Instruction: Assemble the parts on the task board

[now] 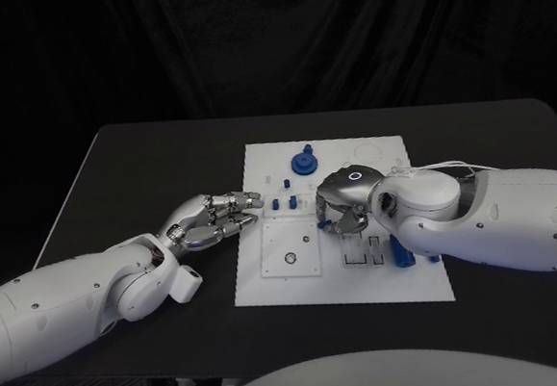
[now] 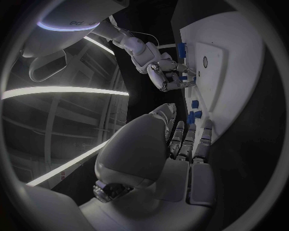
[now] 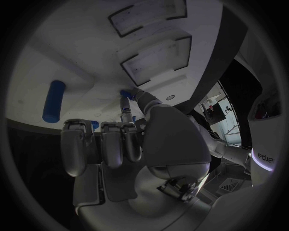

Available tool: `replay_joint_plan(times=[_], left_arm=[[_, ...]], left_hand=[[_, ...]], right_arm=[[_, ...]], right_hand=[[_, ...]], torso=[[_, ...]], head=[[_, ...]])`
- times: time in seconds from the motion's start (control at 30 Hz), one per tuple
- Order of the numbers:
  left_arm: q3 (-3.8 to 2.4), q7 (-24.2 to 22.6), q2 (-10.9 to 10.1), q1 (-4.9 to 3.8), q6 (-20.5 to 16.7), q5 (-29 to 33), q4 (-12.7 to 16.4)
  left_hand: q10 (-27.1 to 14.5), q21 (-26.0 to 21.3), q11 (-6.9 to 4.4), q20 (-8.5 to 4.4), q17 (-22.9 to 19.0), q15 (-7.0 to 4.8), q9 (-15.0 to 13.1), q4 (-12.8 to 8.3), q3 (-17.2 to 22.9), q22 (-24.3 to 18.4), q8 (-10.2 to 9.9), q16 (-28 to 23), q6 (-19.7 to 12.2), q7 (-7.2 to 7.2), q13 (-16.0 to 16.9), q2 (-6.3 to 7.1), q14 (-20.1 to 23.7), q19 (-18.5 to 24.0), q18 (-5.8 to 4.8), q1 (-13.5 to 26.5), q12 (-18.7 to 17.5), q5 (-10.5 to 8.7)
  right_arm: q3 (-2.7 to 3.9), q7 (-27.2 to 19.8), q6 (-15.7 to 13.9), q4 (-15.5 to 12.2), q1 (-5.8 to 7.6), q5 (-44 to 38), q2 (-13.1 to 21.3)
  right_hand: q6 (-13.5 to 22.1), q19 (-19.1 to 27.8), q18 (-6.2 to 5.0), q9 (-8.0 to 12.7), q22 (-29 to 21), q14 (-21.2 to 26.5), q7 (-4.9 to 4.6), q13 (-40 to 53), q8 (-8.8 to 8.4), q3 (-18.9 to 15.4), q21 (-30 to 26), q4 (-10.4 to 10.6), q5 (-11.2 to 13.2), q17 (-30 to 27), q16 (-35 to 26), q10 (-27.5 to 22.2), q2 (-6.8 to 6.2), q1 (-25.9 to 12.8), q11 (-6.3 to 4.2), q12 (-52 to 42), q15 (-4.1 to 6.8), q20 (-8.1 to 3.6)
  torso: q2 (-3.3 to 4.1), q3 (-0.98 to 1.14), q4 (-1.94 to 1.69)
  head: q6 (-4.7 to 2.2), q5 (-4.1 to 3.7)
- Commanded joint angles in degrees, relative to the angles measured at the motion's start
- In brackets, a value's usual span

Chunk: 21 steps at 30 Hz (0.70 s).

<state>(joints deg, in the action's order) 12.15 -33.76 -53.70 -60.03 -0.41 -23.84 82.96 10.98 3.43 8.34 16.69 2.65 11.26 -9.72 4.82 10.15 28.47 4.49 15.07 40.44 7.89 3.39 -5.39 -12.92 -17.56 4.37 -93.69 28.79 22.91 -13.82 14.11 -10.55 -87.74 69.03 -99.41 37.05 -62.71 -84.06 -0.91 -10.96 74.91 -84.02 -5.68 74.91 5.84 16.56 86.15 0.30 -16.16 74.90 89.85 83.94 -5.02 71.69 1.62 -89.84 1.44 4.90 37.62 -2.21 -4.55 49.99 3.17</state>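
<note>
The white task board [image 1: 281, 285] lies in the middle of the black table. My right hand [image 1: 342, 199] hovers over the board's middle and pinches a small blue part [image 3: 126, 94] between thumb and a finger, its tip well above the board's surface. A blue cylinder [image 1: 401, 251] lies loose on the board beside that hand, also seen as the blue cylinder [image 3: 54, 101]. A blue gear-like part [image 1: 303, 161] stands at the board's far side. My left hand [image 1: 212, 220] sits at the board's left edge with its fingers extended, close to small blue pegs [image 1: 282, 194].
The task board [image 2: 241, 57] carries a raised white plate with a round hole [image 1: 289, 248] and rectangular slots [image 1: 360, 251] near its front. Black table surface [image 1: 123, 176] surrounds the board on all sides.
</note>
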Motion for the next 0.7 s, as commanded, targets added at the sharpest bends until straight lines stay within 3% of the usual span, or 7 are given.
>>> replay_joint_plan(times=[0.03,0.3,0.7], left_arm=[[-0.04,-0.44,0.1,0.11,0.73,0.38,0.04],[-0.04,-0.33,0.08,0.17,0.81,0.38,0.04],[-0.04,-0.3,0.05,0.21,0.79,0.38,0.12]], left_hand=[[-0.01,0.24,0.26,0.01,0.09,-0.09,0.04,0.06,0.3,-0.08,0.23,0.27,-0.08,0.5,0.06,-0.54,0.13,-0.21,-0.28,0.21,0.36,0.19],[0.06,0.22,0.34,0.01,0.08,-0.15,0.03,0.04,0.36,-0.18,0.27,0.27,-0.03,0.57,0.07,-0.54,0.17,-0.18,-0.29,0.21,0.46,0.2],[0.06,0.22,0.34,0.01,0.08,-0.15,0.03,0.04,0.36,-0.18,0.27,0.27,-0.03,0.57,0.07,-0.54,0.17,-0.18,-0.29,0.21,0.46,0.2]], right_arm=[[-0.06,0.41,-0.58,-0.2,-0.26,-0.15,0.1],[-0.06,-0.26,-1.7,-0.6,-0.26,-0.15,0.01],[-0.06,-0.25,-0.86,-0.46,-0.26,-0.15,-0.54]], right_hand=[[0.9,-3.56,-0.39,0.19,13.36,-5.98,-0.09,15.09,-0.61,-0.37,-0.35,0.07,0.18,15.1,0.15,6.06,-0.07,0.17,-0.09,-0.16,0.49,-0.54],[2.64,-3.39,-0.46,0.68,13.24,-5.98,-0.72,15.09,-1.74,-0.53,-0.66,-0.01,0.01,15.1,0.15,6.06,-0.19,0.56,0.45,-0.16,0.08,-0.31],[4.76,-2.98,-0.67,1.61,12.96,-5.98,-1.51,15.09,-2.3,-0.65,-1.4,-0.26,0.17,15.1,0.15,6.06,-0.47,1.11,1.17,-0.16,-0.56,0.23]], torso=[[0.01,0.07,0.06],[0.04,0.03,0.11],[-0.01,0.01,0.02]], head=[[0.01,0.01],[0.01,0.09],[0.01,0.05]])
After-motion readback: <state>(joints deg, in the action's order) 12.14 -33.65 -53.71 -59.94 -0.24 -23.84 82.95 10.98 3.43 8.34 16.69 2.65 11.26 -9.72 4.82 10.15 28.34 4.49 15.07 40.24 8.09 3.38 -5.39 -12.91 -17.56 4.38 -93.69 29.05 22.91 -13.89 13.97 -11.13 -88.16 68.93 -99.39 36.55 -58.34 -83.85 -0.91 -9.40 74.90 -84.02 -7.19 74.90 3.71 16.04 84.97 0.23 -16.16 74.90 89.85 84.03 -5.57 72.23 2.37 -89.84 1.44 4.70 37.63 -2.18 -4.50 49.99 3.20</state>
